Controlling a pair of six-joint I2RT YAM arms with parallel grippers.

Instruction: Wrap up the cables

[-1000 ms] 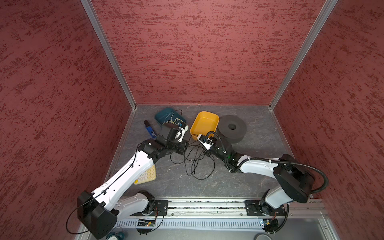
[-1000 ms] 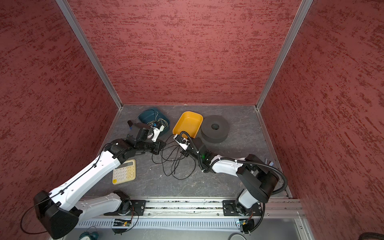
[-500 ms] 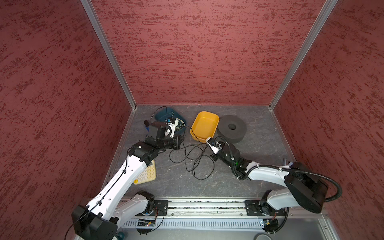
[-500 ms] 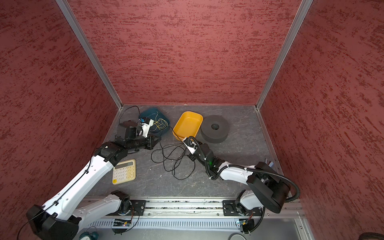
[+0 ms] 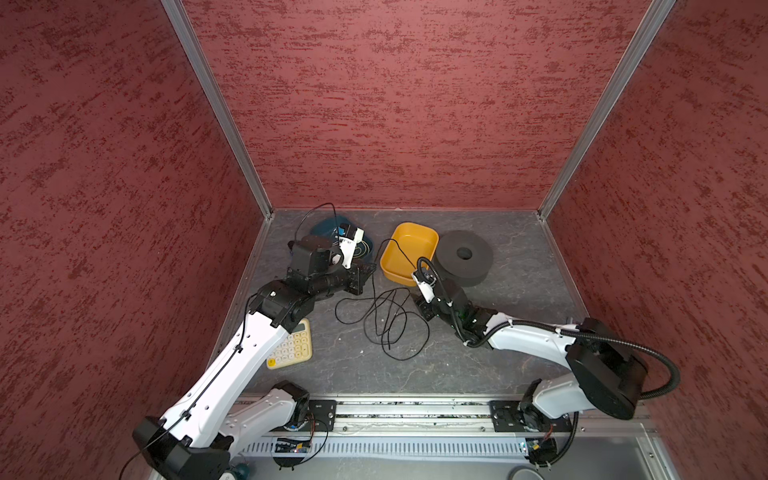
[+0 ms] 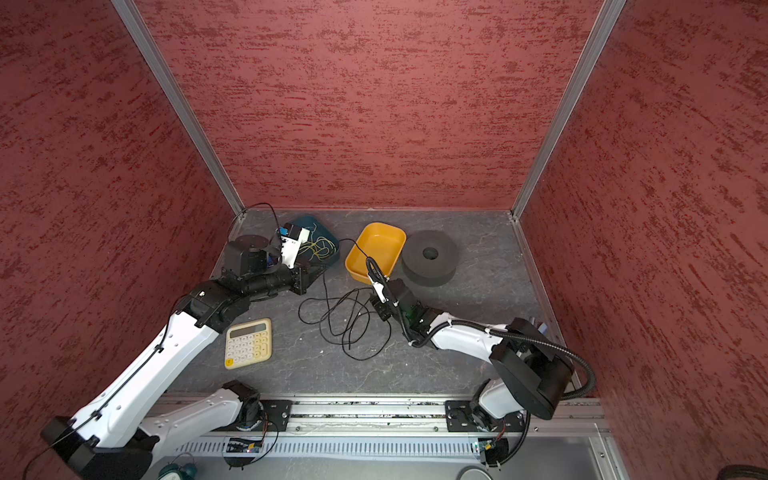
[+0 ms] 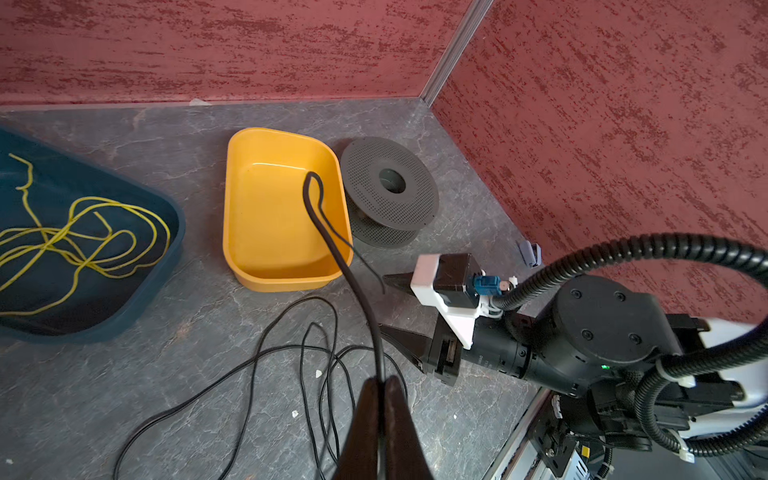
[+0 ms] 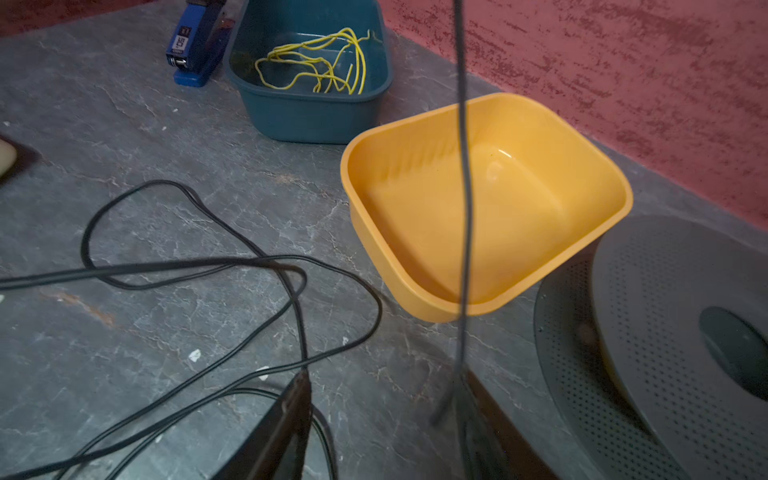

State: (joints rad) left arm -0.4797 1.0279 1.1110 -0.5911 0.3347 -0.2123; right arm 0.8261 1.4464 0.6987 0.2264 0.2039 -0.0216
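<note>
Grey stone-look table (image 5: 353,374) is carrying a loose black cable (image 8: 467,199).
Reading by the clock from the cable's tangle in both top views, a dark grey spool (image 5: 463,257) is lying flat at 2 o'clock, a yellow tray (image 5: 395,272) is sitting at 1 o'clock, a teal tray (image 6: 336,253) is holding yellow-green wire (image 6: 318,248) at 11 o'clock and a calculator (image 6: 248,343) is resting at 9 o'clock. The cable is sprawling in loops at mid-table; one strand is rising from the left gripper (image 7: 382,381), which is pinching it tight at 12 o'clock, and arching over the yellow tray. At 3 o'clock the right gripper (image 7: 382,302) is standing with fingers spread, a cable end dangling between them.
</note>
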